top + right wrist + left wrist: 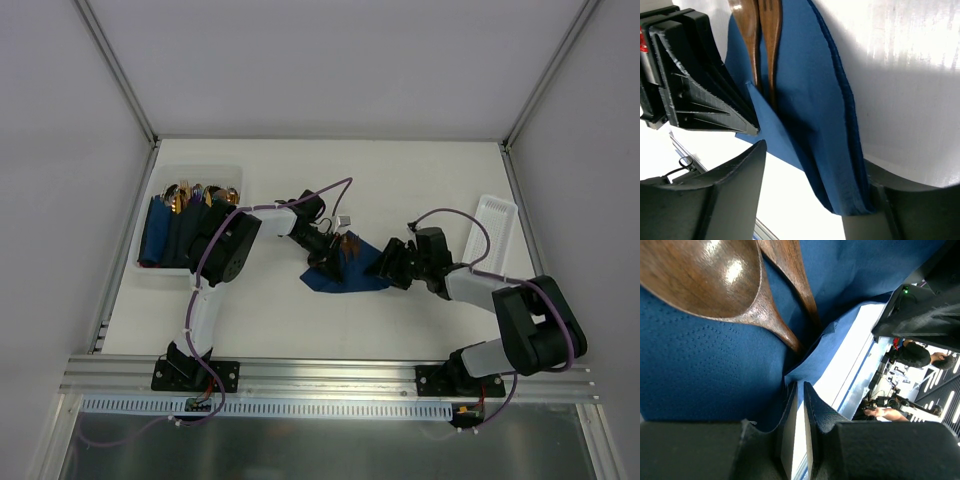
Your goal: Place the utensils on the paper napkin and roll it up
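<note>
The navy paper napkin (345, 272) lies crumpled at mid-table with two brown wooden utensils (350, 243) on it. In the left wrist view a spoon (705, 275) and a second piece (790, 270) lie side by side on the napkin (700, 370). My left gripper (800, 387) is nearly shut, pinching a raised fold of the napkin's edge. My right gripper (812, 160) is open. The napkin's lifted edge (840, 165) hangs between its jaws, against the right finger. The utensils (765, 40) and the left gripper (754, 131) also show there.
A clear bin (150, 270) at the left holds rolled navy napkins and more cutlery. A white slotted tray (492, 228) lies at the right edge.
</note>
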